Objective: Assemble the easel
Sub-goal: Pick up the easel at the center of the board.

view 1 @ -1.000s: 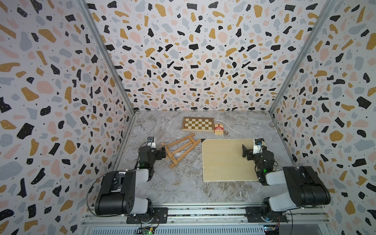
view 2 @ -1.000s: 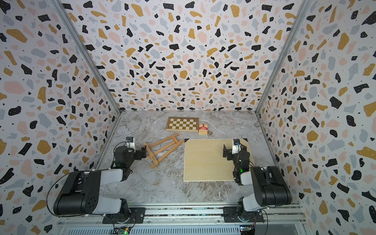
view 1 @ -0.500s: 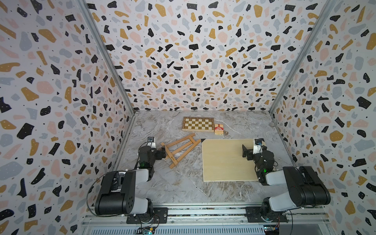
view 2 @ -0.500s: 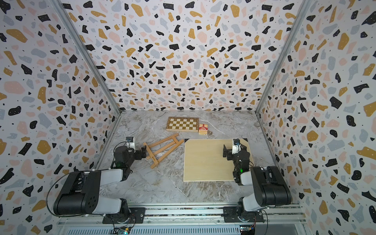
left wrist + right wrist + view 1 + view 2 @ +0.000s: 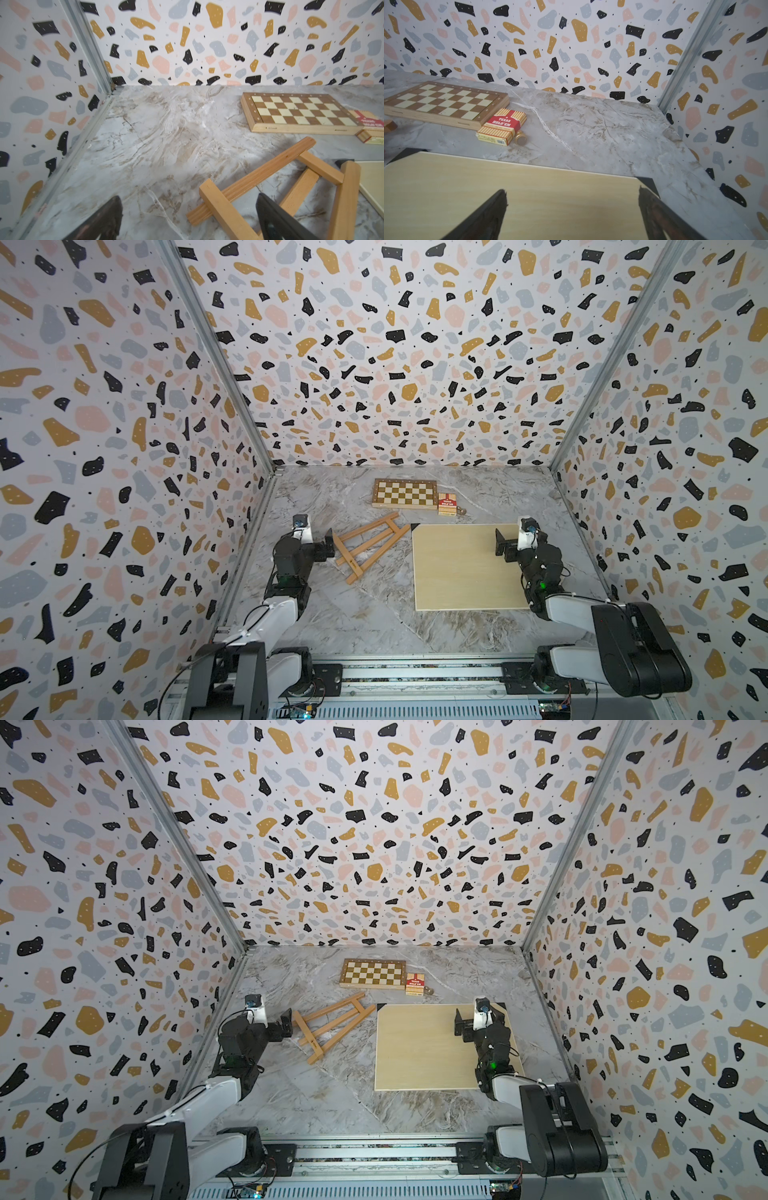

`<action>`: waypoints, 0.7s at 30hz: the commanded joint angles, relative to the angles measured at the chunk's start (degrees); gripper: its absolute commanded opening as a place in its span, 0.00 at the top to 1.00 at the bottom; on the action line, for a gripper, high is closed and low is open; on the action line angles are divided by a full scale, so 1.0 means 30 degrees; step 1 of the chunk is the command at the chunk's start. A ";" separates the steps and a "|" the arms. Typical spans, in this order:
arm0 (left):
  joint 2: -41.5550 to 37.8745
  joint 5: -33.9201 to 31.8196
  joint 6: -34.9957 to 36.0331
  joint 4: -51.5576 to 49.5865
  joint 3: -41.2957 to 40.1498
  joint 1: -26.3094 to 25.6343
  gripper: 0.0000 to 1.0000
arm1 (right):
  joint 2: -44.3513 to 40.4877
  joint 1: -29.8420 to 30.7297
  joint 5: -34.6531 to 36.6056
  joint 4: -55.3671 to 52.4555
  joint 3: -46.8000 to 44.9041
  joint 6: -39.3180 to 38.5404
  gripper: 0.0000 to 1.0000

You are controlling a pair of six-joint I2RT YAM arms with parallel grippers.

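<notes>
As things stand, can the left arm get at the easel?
Probably yes: the open left gripper sits right beside the easel, which lies flat, with nothing between them.

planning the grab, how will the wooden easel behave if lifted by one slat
The easel lies flat; its thin slats look stiff and light. The middle leg may swing loose when lifted. Pushed, it would likely slide on the smooth table, not roll.

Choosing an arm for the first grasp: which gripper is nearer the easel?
Left. The left gripper is open right beside the easel, at its ledge end; the right gripper is open over the pale board, well away from the easel.
</notes>
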 commanded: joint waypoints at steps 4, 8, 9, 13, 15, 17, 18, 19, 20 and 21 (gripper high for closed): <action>-0.4277 -0.1057 -0.2480 -0.4746 0.1778 -0.0067 0.01 | -0.3243 -0.0118 -0.0115 -0.6470 0.2926 0.3433 0.00; -0.6318 -0.2233 -0.7194 -0.6806 0.2530 -0.0039 0.01 | -0.3806 -0.1204 -0.1628 -1.2667 0.5834 0.7232 0.00; -0.6594 -0.2460 -0.7792 -0.7379 0.2610 -0.0038 0.01 | -0.3718 -0.1474 -0.2472 -1.2737 0.5831 0.7509 0.00; -0.6677 -0.2561 -0.9424 -0.8784 0.2952 -0.0035 0.01 | -0.3595 -0.3362 -0.7493 -1.1726 0.4771 0.9403 0.00; -0.6134 -0.0843 -0.8890 -1.0437 0.4133 -0.0038 0.01 | -0.3723 -0.3258 -0.6745 -1.3042 0.5091 0.9490 0.00; -0.5355 0.0252 -0.8750 -1.2032 0.5197 -0.0067 0.01 | -0.3734 -0.2467 -0.6427 -1.4279 0.5709 0.9082 0.00; -0.5041 0.0763 -0.8580 -1.2563 0.5579 -0.0089 0.01 | -0.3830 -0.1900 -0.6157 -1.4586 0.5802 0.9048 0.00; -0.4712 0.1128 -0.8285 -1.3130 0.6002 -0.0189 0.01 | -0.4036 -0.1085 -0.5521 -1.4996 0.5810 0.9232 0.00; -0.4408 0.1357 -0.7951 -1.3692 0.6373 -0.0325 0.01 | -0.4210 -0.0166 -0.5000 -1.5219 0.5743 0.9451 0.00; -0.4141 0.1484 -0.7583 -1.4329 0.6714 -0.0463 0.01 | -0.4366 0.0700 -0.4718 -1.5268 0.5622 0.9695 0.00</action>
